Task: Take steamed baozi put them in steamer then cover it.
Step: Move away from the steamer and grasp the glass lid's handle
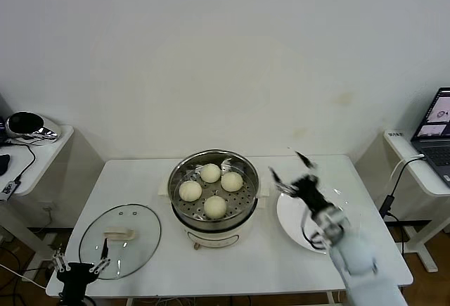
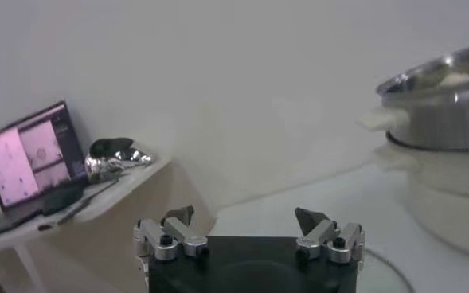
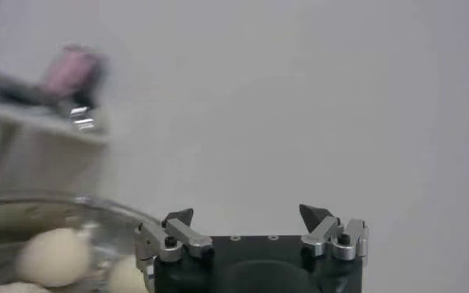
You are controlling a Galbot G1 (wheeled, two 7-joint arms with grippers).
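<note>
Now right claw (image 1: 290, 169) wide open, empty, above plate (image 1: 288, 214), beside steamer (image 1: 213, 197)

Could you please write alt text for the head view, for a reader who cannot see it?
Four steamed baozi sit in the uncovered steamer at the centre of a white table. The open right gripper hangs above an empty plate; the open left gripper is beside the glass lid.

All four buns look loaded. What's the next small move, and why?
Probably bring the left gripper, open and empty at the table's front-left corner, over the cream handle of the glass lid. All four baozi sit in the steamer, the plate is bare, and the right gripper hangs open above it.
</note>
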